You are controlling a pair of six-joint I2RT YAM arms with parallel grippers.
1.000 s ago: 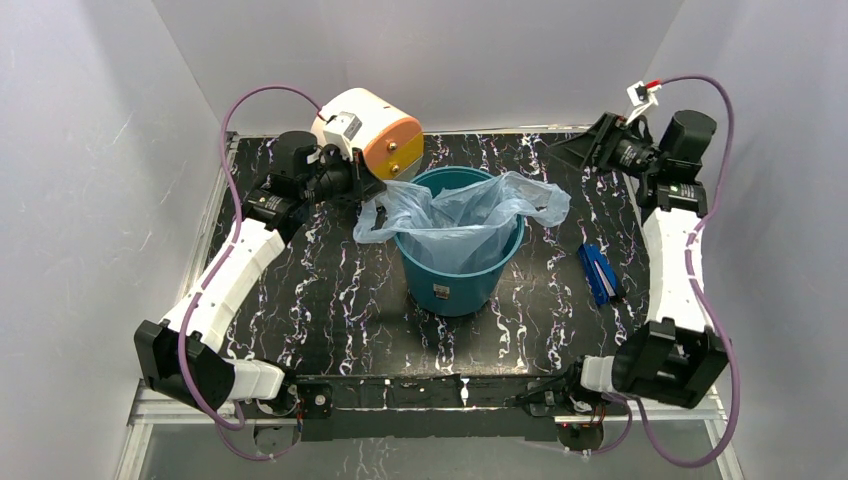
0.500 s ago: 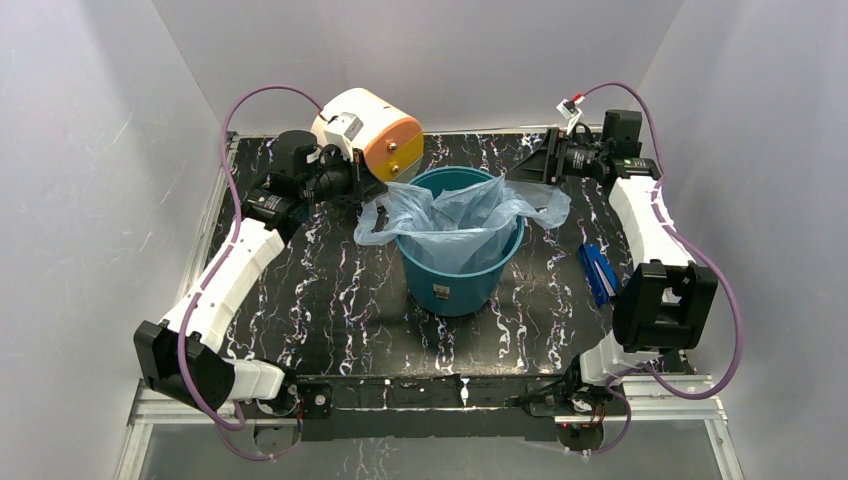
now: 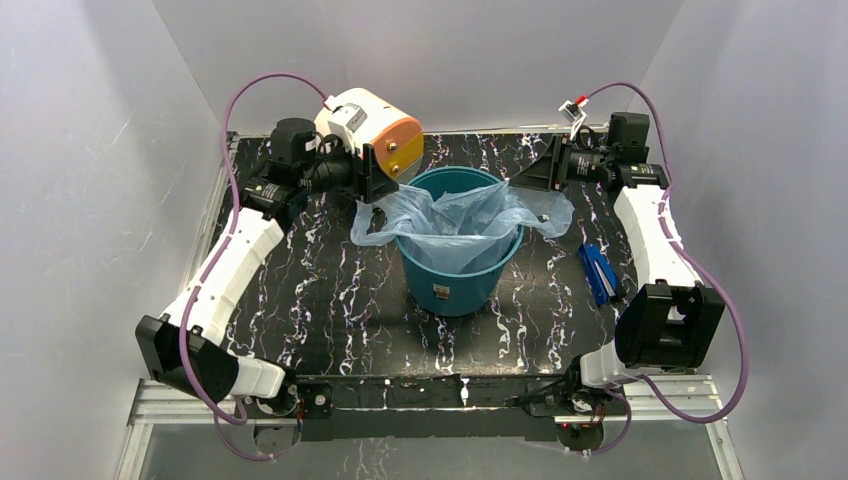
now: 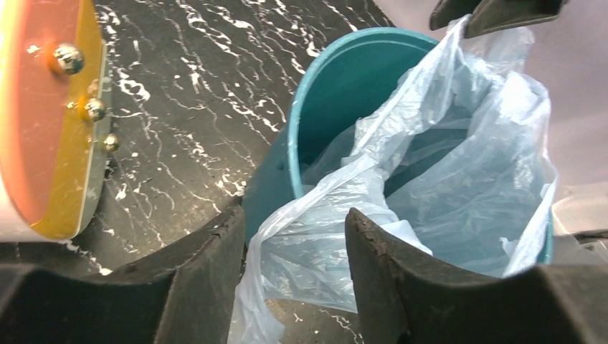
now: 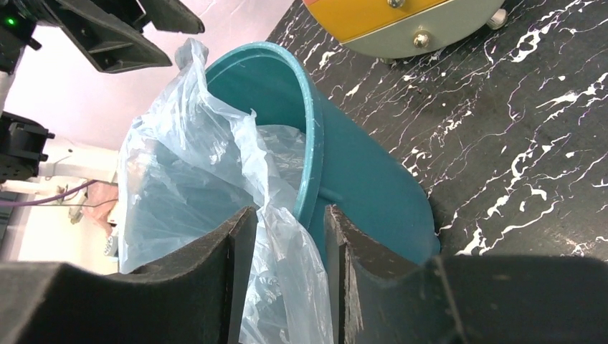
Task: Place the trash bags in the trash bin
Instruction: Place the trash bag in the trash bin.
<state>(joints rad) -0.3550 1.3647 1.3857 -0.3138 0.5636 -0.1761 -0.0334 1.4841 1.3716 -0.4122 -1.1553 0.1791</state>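
Top external view shows the teal trash bin (image 3: 455,285) standing up in the middle of the black table (image 3: 330,300), well away from every edge. The pale blue trash bag (image 3: 455,215) sits inside it, and its loose ends hang over the rim on both sides. The left gripper (image 3: 373,198) has its fingers spread around the left end. The right gripper (image 3: 515,185) has its fingers spread around the right end. The bag hangs loose between both pairs. The cream and orange drum box (image 3: 375,135) is just behind the left gripper. A small dark blue flat thing (image 3: 597,273) lies apart on the right. The bin's white label (image 3: 440,291) is too small to read
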